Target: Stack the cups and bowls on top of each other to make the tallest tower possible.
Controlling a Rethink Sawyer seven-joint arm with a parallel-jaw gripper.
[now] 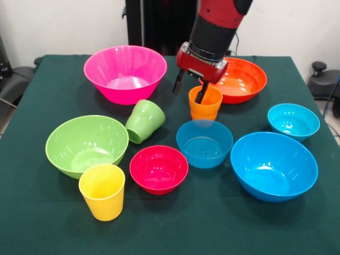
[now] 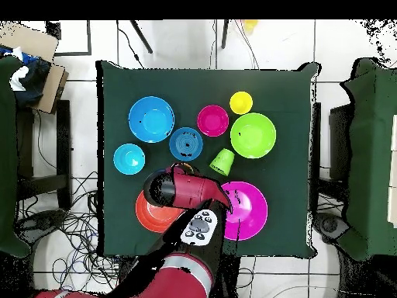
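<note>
We see the pincer point(image 1: 190, 90) lowered over the orange cup point(image 1: 205, 103), which stands upright on the green tabletop point(image 1: 42, 212) just in front of the large orange bowl point(image 1: 240, 79). Its 2 fingers are spread: 1 dips inside the cup's mouth, the other hangs outside the cup on the side toward the pink bowl point(image 1: 125, 73). We cannot tell whether either finger touches the rim.

The green cup point(image 1: 144, 120) lies tipped on its side between the pink bowl and the light green bowl point(image 1: 86, 145), its mouth turned toward the back edge. The yellow cup point(image 1: 102, 191) stands upright just in front of the light green bowl, close beside the small red bowl point(image 1: 159, 169). A mid-sized blue bowl point(image 1: 204, 143) sits directly in front of the orange cup, nearly touching the red bowl on 1 side and the large blue bowl point(image 1: 273, 166) on the other. A small cyan bowl point(image 1: 293, 121) rests behind the large blue bowl, apart from it.

In the overhead view the red arm point(image 2: 186, 190) covers the orange cup and part of the orange bowl point(image 2: 147, 217). Nothing is stacked; all 10 pieces rest singly on the tabletop.
</note>
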